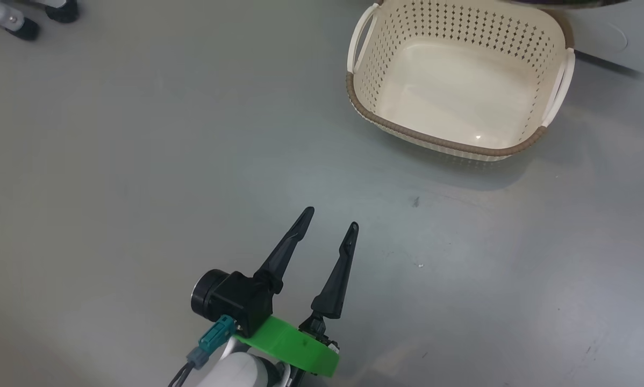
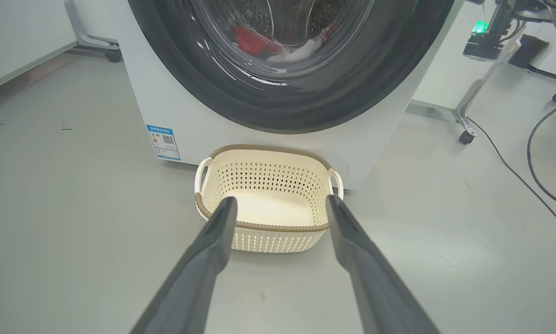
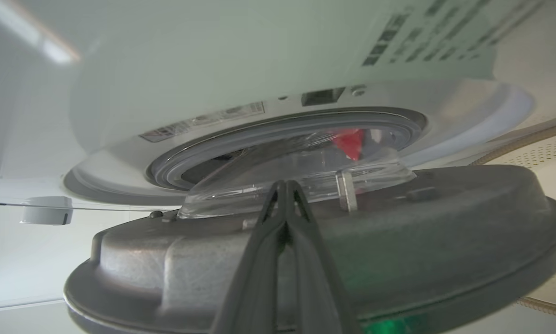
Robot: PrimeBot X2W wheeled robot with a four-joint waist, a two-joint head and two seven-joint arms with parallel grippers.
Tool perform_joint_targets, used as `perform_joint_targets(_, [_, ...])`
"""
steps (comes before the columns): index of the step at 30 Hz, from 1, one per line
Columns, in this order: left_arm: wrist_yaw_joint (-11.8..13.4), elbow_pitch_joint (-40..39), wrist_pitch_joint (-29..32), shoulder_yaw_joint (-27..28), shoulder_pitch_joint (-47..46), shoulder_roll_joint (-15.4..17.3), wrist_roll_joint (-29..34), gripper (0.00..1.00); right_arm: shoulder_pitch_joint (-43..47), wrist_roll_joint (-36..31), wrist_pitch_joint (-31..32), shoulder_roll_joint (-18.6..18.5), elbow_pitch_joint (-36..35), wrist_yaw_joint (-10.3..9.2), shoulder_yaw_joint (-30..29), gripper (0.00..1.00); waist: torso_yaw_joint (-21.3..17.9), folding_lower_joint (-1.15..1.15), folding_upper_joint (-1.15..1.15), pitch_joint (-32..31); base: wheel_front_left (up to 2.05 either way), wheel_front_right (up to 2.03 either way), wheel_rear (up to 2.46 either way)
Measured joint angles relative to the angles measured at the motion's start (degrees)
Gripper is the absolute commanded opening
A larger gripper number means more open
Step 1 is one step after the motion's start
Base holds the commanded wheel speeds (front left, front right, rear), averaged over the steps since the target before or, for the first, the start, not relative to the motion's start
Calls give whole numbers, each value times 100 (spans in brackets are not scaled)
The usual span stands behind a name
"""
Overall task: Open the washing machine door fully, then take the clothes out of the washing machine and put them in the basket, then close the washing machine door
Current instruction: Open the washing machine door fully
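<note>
1. My left gripper [image 1: 331, 217] hangs released over the grey floor [image 1: 112, 161], well apart from the empty cream perforated plastic basket [image 1: 451, 91] — I'd leave it parked.
2. My right gripper [image 3: 285, 184], clenched, sits at the inner face of the ajar round black-rimmed glass door [image 3: 445, 218] — I'd push steadily along the hinge arc. The red clothes [image 3: 350, 139] lie inside the white washing machine [image 3: 213, 69].

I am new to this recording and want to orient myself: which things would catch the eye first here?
The black-rimmed washing machine door, top centre of the left wrist view, shows red clothes behind its glass. Below it, on the grey floor, sits the empty cream basket, framed by the open left gripper.
</note>
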Motion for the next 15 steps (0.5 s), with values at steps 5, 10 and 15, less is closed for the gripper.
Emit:
perform_joint_targets(5, [0,81,0,4,1,1,3,100,269,12,63,76,48,0,-9,0,-20,0,0,-176,0,0,0])
perform_joint_targets(10, [0,123,0,42,2,1,68,100,463,13,69,140,105,0,-12,0,-44,0,0,-326,0,0,0])
perform_joint_targets(15, [0,171,0,92,16,2,107,100,653,9,96,248,154,-1,43,0,-96,0,0,-495,0,0,0])
